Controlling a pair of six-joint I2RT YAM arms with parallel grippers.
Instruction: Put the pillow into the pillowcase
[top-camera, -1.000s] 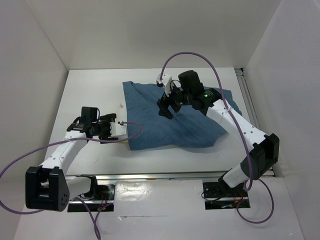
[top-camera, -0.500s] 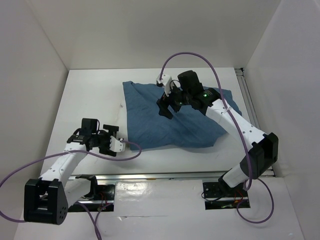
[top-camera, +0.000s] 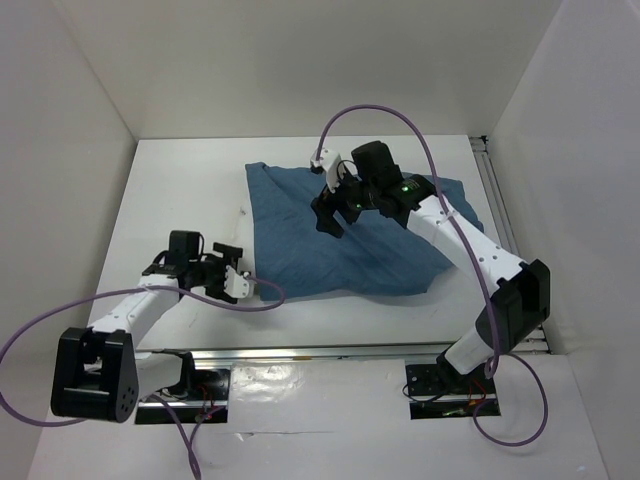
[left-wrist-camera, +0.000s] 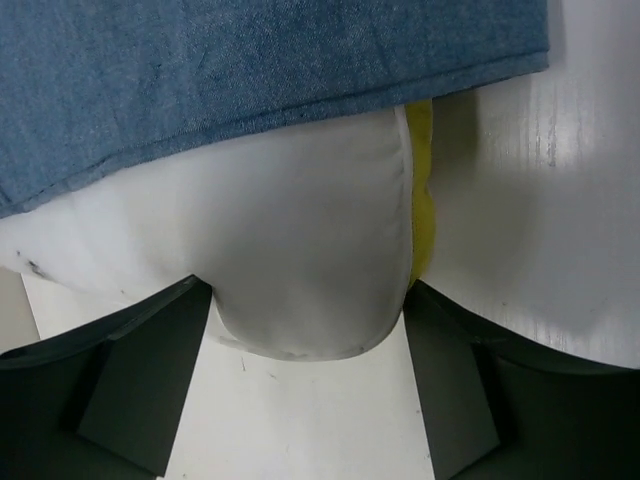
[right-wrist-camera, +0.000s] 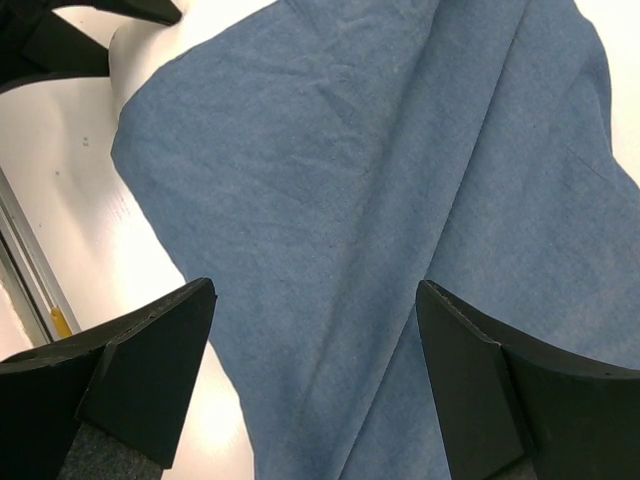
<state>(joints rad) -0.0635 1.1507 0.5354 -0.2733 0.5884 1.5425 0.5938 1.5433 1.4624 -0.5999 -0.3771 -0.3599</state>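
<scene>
Item 1, pillow (left-wrist-camera: 300, 250): mostly inside the pillowcase (top-camera: 340, 250) on the tabletop (top-camera: 180, 180), 1 pale corner showing at the near-left hem; my left fingers (left-wrist-camera: 140, 390) spread astride it, likely to tuck it in, and my right fingers (right-wrist-camera: 150, 370) spread above the cloth, both holding nothing.

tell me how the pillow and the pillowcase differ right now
Colour: the pillowcase is denim blue; the pillow is pale cream with a yellow edge. Showing: the pillowcase lies spread wide and creased, while only a corner of the pillow pokes out from under its hem. The pillow corner looks plump, the pillowcase thin. Both are soft and rest on the table.
</scene>
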